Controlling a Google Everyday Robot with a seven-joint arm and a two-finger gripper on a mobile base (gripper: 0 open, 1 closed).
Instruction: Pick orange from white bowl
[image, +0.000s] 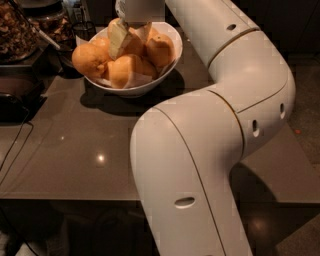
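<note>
The white bowl (148, 87) stands at the back of the dark table and holds several oranges on white paper. My gripper (132, 35) reaches down into the bowl from the top of the view. Its pale fingers (119, 40) straddle one orange (134, 47) in the middle of the pile, with a gap between them. Other oranges lie to the left (89, 58), at the front (122, 71) and to the right (160, 50). My white arm fills the right and centre of the view and hides the table behind it.
Dark glass jars of food (15, 30) and a scoop stand at the back left, close to the bowl. A black cable (11, 150) runs over the table's left side. The table's front edge (70, 199) lies low in the view.
</note>
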